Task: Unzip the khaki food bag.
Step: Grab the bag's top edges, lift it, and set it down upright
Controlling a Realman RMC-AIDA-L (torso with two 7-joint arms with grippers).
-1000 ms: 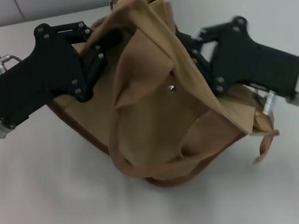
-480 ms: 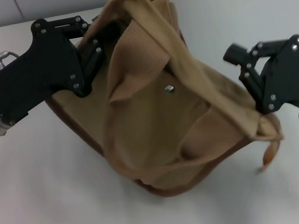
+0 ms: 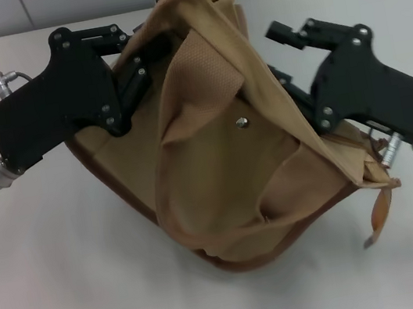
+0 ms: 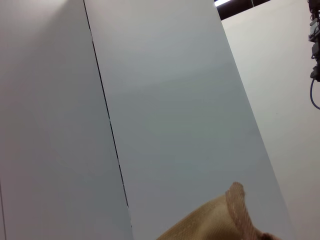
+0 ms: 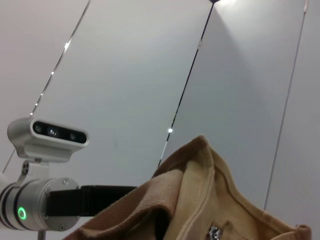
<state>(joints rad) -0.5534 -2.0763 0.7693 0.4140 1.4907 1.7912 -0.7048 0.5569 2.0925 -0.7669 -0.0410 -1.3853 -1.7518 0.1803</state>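
The khaki food bag (image 3: 224,167) stands tilted on the white table, its top bunched up and its metal snap (image 3: 242,123) facing me. My left gripper (image 3: 142,64) is shut on the fabric at the bag's upper left side. My right gripper (image 3: 279,59) is pressed against the bag's upper right side with its fingers apart; one finger (image 3: 283,32) sticks out free and the other is partly behind the cloth. A silver metal piece (image 5: 214,231) shows in the right wrist view, on the bag's top (image 5: 192,195). The left wrist view shows only a handle edge (image 4: 235,210).
The white table (image 3: 70,288) stretches around the bag, with a grey panelled wall (image 3: 85,0) behind. A brown strap end (image 3: 378,214) hangs off the bag's lower right. The left arm (image 5: 55,205) and its wrist camera (image 5: 50,136) show in the right wrist view.
My right gripper, which had drawn back to the right, has moved in again to the bag's upper right side. The left gripper keeps its hold; the bag has shifted slightly.
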